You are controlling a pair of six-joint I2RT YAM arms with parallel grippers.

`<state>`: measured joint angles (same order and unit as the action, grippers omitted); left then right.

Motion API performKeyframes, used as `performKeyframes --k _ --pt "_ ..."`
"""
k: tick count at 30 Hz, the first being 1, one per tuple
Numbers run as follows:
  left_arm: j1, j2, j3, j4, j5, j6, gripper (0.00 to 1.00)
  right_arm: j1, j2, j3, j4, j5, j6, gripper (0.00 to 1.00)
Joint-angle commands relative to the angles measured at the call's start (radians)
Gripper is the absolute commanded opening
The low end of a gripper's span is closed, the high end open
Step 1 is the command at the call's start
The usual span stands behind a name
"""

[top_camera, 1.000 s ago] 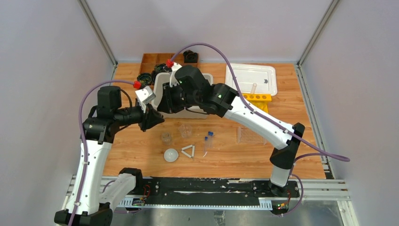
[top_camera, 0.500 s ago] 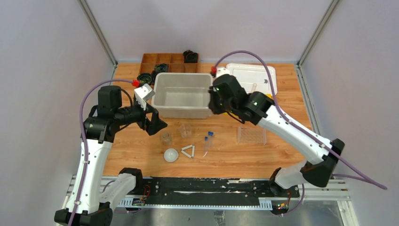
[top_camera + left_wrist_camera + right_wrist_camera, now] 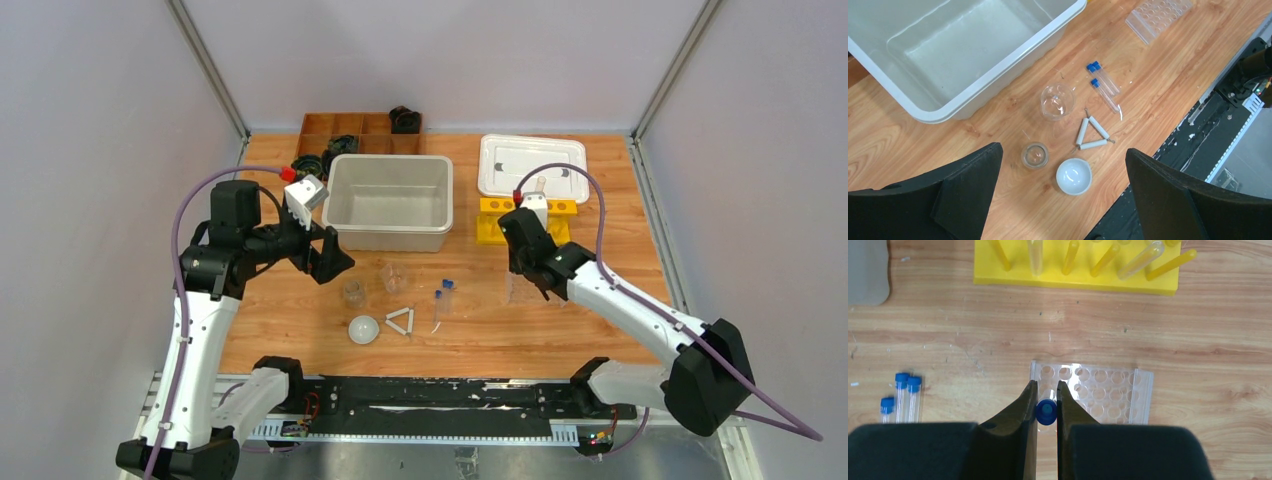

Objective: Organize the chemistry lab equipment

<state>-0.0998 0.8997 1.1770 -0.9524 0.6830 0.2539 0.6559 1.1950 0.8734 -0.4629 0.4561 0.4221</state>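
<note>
Right fingers (image 3: pixel 1024 410): pinching a blue-capped tube (image 3: pixel 1046 411) just under its cap. It is held upright above the left end of the clear plastic rack (image 3: pixel 1103 390); whether its foot sits in a hole cannot be told.
Left fingers (image 3: pixel 970 187): spread wide and holding nothing, hovering above the table in front of the white bin (image 3: pixel 998 82).
Under the left fingers: two small clear beakers (image 3: pixel 1058 100), a white triangle (image 3: pixel 1092 134), a white bowl (image 3: pixel 1073 176) and loose tubes (image 3: pixel 1104 89) lying side by side, all near one another on bare wood.
Yellow rack (image 3: pixel 1073 281): behind the clear plastic rack and apart from it, with clear tubes standing in it.
Table (image 3: pixel 280 325): orange-brown wood grain, lightly scuffed. A shallow white tray (image 3: pixel 530 139) sits at the back right, and a brown wooden tray (image 3: pixel 345 125) with black coils (image 3: pixel 405 118) at the back left.
Room: pale grey walls (image 3: pixel 450 60) on three sides, metal posts (image 3: pixel 205 65) in the back corners, and a black rail (image 3: pixel 430 392) along the near edge.
</note>
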Motion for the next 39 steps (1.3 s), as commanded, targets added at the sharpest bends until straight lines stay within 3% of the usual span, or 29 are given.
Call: performKeyframes --k 1,11,28,39 --pt "-0.002 -0.002 0.007 0.007 -0.015 -0.008 1.00 -0.048 0.006 -0.055 0.183 0.034 0.019 0.00" --pt "-0.002 -0.005 0.002 0.007 -0.018 -0.002 1.00 -0.082 0.040 -0.131 0.282 -0.002 0.033 0.00" --pt "-0.001 -0.005 0.000 0.007 -0.023 0.005 1.00 -0.096 0.057 -0.148 0.266 -0.034 0.058 0.00" --pt "-0.002 0.011 0.009 0.007 -0.028 0.005 1.00 -0.096 -0.030 -0.119 0.218 -0.052 0.037 0.00"
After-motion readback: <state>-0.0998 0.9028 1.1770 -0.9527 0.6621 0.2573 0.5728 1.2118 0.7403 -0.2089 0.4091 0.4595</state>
